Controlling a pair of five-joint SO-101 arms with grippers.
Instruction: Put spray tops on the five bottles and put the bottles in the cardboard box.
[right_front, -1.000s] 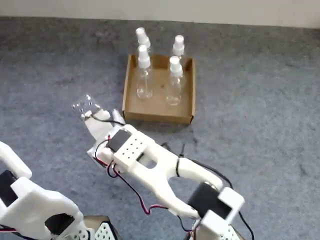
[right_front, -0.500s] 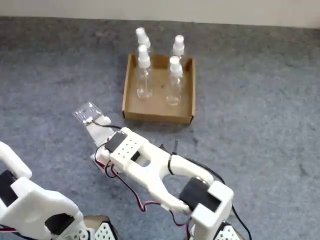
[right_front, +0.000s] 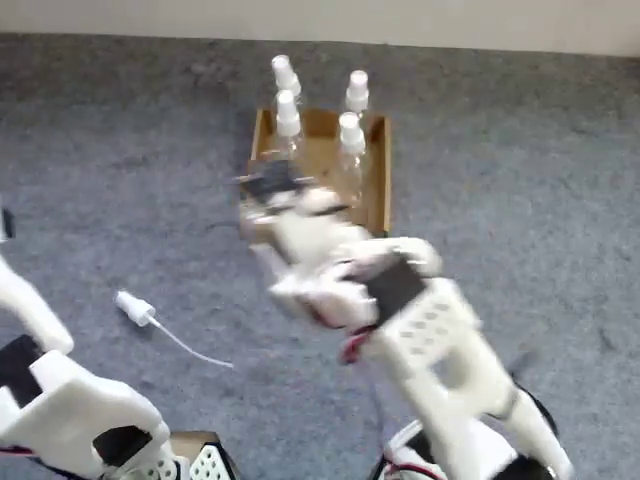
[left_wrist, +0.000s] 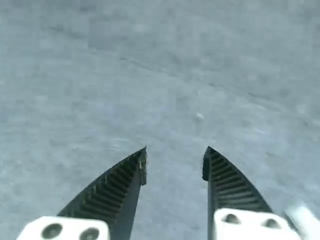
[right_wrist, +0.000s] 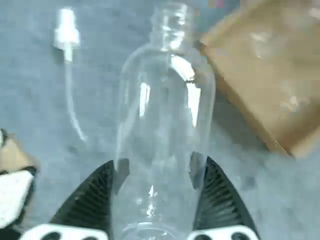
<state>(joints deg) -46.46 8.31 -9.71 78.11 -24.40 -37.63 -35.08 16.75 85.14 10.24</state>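
Right arm (right_front: 430, 330): stretched from the near edge of the table toward the cardboard box (right_front: 384, 175), with its wrist close to the box's near left corner.

Right gripper (right_wrist: 157, 167): jaws clamped on either side of the body of a clear bottle (right_wrist: 167, 95). The bottle's neck carries no top and points away from the wrist.

Loose spray top (right_front: 134, 306): lying on the grey carpet (right_front: 560, 150) with its thin tube trailing, well apart from the box, on the left arm's side.

Four capped bottles (right_front: 349, 130): standing upright in the box, in two rows.

Left arm (right_front: 70, 410): positioned at the near left corner of the table.

Left gripper (left_wrist: 175, 162): pointed down at the carpet, jaws apart, nothing between them.
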